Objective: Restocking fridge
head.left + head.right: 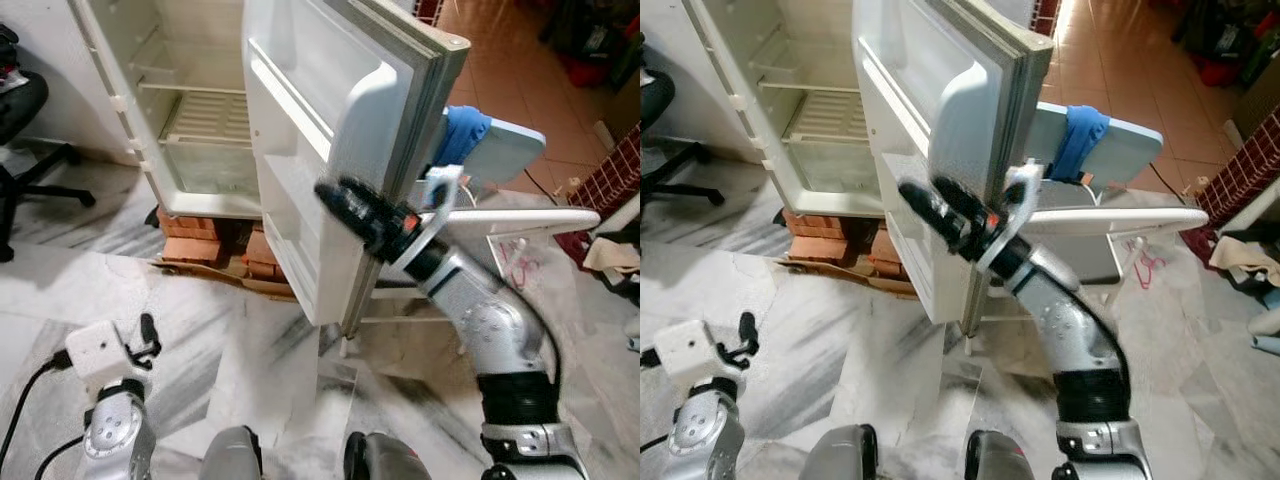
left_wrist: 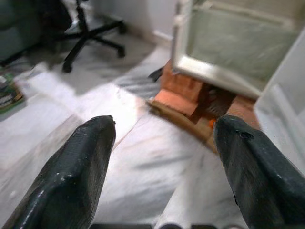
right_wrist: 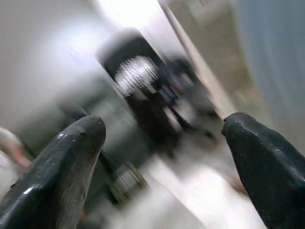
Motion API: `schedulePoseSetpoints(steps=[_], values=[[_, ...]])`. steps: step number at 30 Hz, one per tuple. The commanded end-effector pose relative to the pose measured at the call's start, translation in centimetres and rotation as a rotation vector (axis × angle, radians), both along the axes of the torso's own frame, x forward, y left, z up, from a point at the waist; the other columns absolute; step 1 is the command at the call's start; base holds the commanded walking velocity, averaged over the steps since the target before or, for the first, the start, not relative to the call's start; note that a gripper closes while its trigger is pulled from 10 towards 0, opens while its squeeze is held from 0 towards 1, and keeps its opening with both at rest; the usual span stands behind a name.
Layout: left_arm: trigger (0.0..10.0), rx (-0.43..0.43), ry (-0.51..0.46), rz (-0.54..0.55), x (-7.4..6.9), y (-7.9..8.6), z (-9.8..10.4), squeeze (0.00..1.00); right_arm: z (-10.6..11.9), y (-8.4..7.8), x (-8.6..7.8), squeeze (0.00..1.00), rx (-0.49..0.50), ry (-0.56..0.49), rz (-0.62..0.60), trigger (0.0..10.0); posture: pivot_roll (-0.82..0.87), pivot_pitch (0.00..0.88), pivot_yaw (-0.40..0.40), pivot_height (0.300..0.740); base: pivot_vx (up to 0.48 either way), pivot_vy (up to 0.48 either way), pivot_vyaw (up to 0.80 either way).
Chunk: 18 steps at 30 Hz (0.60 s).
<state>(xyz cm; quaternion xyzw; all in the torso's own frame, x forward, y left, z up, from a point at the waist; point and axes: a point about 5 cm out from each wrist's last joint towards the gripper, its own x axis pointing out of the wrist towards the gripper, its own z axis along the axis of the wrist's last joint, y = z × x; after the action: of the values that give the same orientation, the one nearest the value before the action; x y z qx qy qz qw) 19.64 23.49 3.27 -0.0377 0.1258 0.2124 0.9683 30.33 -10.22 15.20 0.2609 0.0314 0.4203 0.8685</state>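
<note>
Right now the right gripper (image 1: 345, 203), fingers spread and holding nothing, is held clear in front of the inner face of the fridge door (image 1: 330, 130) at the centre of the frame, while the fridge (image 1: 200, 110) stands open and bare at upper left on bricks (image 1: 195, 240). To do this well, push steadily with the finger sides near the door's free edge, keeping them out of the door shelf. Low at lower left, the left gripper (image 2: 159, 157) hangs spread and idle.

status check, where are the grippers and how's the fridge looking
Right gripper open, up in front of the inner face of the fridge door. Left gripper open, low over the floor. Fridge open, shelves bare. Ironing board behind the door.
</note>
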Motion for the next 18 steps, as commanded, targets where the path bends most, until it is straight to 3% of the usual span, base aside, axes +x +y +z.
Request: schedulePoseSetpoints(steps=[1,2,7,9,14,16,18], values=[[10.0,0.011,-0.015,-0.014,0.3,0.0,0.6,0.00,-1.0,-1.0,0.7,0.00,-0.182,-0.026,-0.096,10.0,0.12,0.121,-0.040,0.740,0.000,0.000,0.00],[10.0,0.012,-0.013,-0.031,0.4,-0.2,0.7,0.00,-1.9,-1.6,0.9,0.00,-0.271,-0.026,-0.127,10.0,0.12,0.124,-0.042,0.740,0.000,0.000,0.00],[10.0,0.025,-0.019,-0.077,0.5,-0.8,1.0,0.00,-4.0,-3.2,0.7,0.00,-0.446,0.011,-0.136,10.0,0.12,0.129,-0.041,0.740,0.000,0.000,0.00],[10.0,0.016,-0.013,-0.082,0.4,-0.9,1.0,0.00,-5.0,-4.3,0.8,0.00,-0.572,0.014,-0.128,10.0,0.12,0.132,-0.038,0.740,0.000,0.000,0.00],[10.0,0.007,-0.002,-0.085,0.4,-0.9,0.8,0.00,-6.1,-6.3,0.8,0.00,-0.703,0.037,-0.110,10.0,0.11,0.137,-0.035,0.740,0.000,0.000,0.00],[10.0,0.009,0.005,-0.096,0.4,-1.0,0.8,0.00,-6.2,-8.5,1.4,0.00,-0.824,0.005,-0.176,10.0,0.11,0.139,-0.033,0.740,0.000,0.000,0.00],[10.0,0.008,0.007,-0.097,0.4,-1.0,0.8,0.00,-5.1,-9.3,2.1,0.00,-0.787,-0.018,-0.247,10.0,0.11,0.141,-0.033,0.740,0.000,0.000,0.00]])
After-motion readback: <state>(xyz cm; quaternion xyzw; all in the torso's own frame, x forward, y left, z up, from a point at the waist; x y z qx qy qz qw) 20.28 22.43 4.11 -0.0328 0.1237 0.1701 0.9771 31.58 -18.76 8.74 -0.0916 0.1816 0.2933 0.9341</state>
